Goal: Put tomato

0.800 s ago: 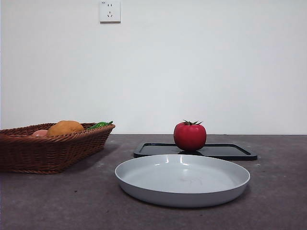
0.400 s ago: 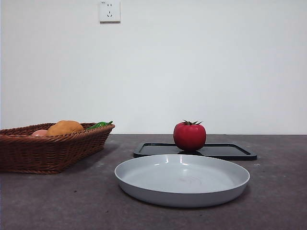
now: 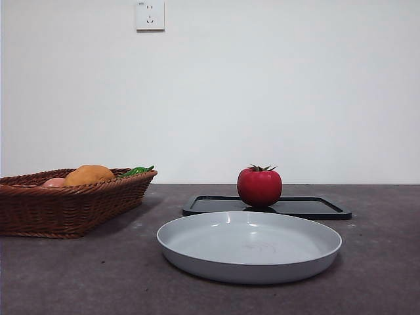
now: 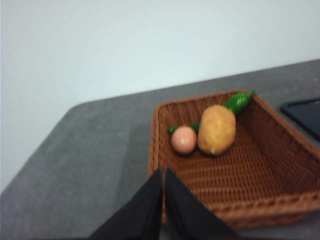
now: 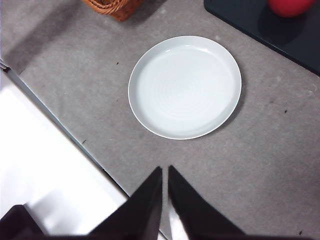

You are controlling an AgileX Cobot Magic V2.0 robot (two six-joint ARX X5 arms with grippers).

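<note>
Nothing shifted among the table things since the earlier frames. Tomato (image 3: 260, 187) upright on the black tray (image 3: 315, 207), toward its left half, stem up, well in from the tray's lip; only a red slice of it caught at the frame edge in the right wrist view (image 5: 291, 7). Grey plate (image 3: 249, 246) nearer than the tray, just in front of it, apart from it, bare inside. Wicker basket (image 3: 65, 210) at the left, well apart from the plate, with open tabletop (image 3: 380, 275) between and all along the right. Inside the basket: orange-brown fruit (image 4: 216, 129), pale pink ball (image 4: 184, 139) touching it, green pepper (image 4: 236, 102) behind both. Left gripper (image 4: 163, 175) above the table, short of the basket's near rim, jaws pressed together, holding nothing. Right gripper (image 5: 165, 172) high above the table's near edge, before the plate, jaws nearly closed with a thin slit between, empty.
</note>
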